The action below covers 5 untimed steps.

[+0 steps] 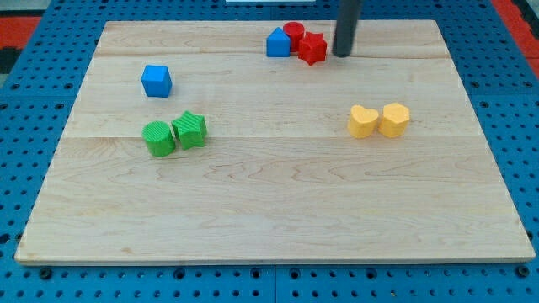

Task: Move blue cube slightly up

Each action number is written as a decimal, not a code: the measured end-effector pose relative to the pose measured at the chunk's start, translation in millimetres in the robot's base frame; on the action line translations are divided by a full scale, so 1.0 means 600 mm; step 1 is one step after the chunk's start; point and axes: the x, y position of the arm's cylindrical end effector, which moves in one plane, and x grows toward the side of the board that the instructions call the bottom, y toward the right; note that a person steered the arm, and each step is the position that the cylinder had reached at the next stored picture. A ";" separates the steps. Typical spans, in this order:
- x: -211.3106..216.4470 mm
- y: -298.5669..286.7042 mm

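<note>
Eight small blocks with ridged, matte sides lie on a pale wooden board (278, 210) with visible grain: a blue cube (157, 81) at the view's left, two green blocks (174, 135) touching below it, two yellow blocks (380, 120) touching at the right, and a blue block (278, 43) packed against two red ones (305, 42) at the top. My tip (342, 54), the end of a plain dark rod with no claw to open or close, stands just right of the red blocks, well apart from the cube, which lies far to its left and slightly lower.

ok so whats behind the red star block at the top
A red cylinder sits just behind the red star block, touching it, with a blue block at its left. The cylinder's lower part is covered by both.
</note>
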 end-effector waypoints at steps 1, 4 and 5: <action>0.000 -0.020; 0.161 -0.173; 0.161 -0.330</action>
